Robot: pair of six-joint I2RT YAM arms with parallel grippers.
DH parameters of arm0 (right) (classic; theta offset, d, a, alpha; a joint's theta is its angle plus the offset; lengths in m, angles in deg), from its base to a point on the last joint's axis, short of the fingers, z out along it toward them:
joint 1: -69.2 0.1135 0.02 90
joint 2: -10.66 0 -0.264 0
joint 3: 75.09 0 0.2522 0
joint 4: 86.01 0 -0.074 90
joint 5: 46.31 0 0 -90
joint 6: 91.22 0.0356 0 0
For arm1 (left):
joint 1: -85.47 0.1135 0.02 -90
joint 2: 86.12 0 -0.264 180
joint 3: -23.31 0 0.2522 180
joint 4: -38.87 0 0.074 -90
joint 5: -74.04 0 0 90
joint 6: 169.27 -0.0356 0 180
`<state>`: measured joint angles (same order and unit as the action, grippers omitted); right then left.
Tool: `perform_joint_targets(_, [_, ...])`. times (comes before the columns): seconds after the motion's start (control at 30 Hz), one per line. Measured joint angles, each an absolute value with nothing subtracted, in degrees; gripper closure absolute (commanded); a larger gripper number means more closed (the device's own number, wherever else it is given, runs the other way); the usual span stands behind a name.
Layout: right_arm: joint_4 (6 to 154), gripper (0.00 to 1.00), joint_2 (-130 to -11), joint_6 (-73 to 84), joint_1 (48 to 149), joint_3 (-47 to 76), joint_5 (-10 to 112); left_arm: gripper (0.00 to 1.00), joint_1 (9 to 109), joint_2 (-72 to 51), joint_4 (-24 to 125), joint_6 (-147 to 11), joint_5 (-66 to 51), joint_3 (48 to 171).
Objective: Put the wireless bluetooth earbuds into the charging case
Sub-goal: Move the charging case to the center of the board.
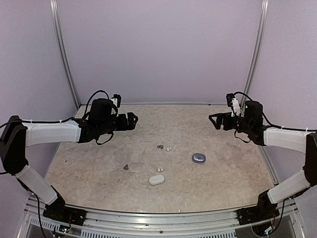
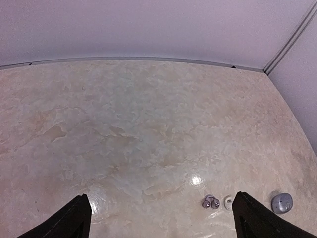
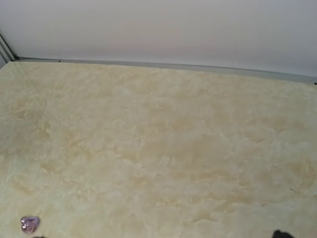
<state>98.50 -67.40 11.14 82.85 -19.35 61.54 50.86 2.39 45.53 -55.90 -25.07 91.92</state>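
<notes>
White charging case (image 1: 156, 179) nearest, cream earbud (image 1: 160, 169) just behind; grey case (image 1: 198, 157) and dark earbud (image 1: 159, 147) farther on; beyond, left gripper (image 1: 132, 120) and right gripper (image 1: 214, 120) hang wide open, empty; a square descent over one bud should serve best.

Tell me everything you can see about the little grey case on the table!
The grey charging case is a small rounded pebble, blue-grey and smooth like shiny plastic, with a paler patch on top. It lies flat on the marbled table, right of the middle, and seems closed. Nothing touches it: the nearest cream earbud lies apart to its left.
</notes>
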Motion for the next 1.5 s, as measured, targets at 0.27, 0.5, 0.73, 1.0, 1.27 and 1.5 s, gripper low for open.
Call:
perform_joint_targets(0.27, [94.23,0.00,-65.19,9.85,83.37,-19.46,61.95,0.01,48.09,4.95,37.71,-63.13,-15.21,91.92])
perform_joint_targets(0.5, [86.52,0.01,-65.02,8.23,83.48,-19.05,67.57,0.01,46.43,7.84,34.85,-70.65,-5.53,92.01])
perform_joint_targets(0.73, [80.33,0.06,-64.21,7.10,84.42,-21.23,71.29,0.01,45.73,8.01,31.61,-75.17,2.71,91.84])
perform_joint_targets(1.0, [75.35,0.10,-66.85,7.78,90.68,-22.28,68.99,0.01,45.49,8.03,28.51,-75.70,6.15,91.31])
perform_joint_targets(1.27, [73.99,0.18,-68.80,9.37,92.97,-23.70,66.46,0.01,45.49,8.19,27.17,-75.59,5.88,91.33])
perform_joint_targets(1.5, [75.46,0.30,-73.08,9.39,93.04,-24.03,66.57,0.01,45.49,8.95,26.76,-75.06,5.64,91.05])
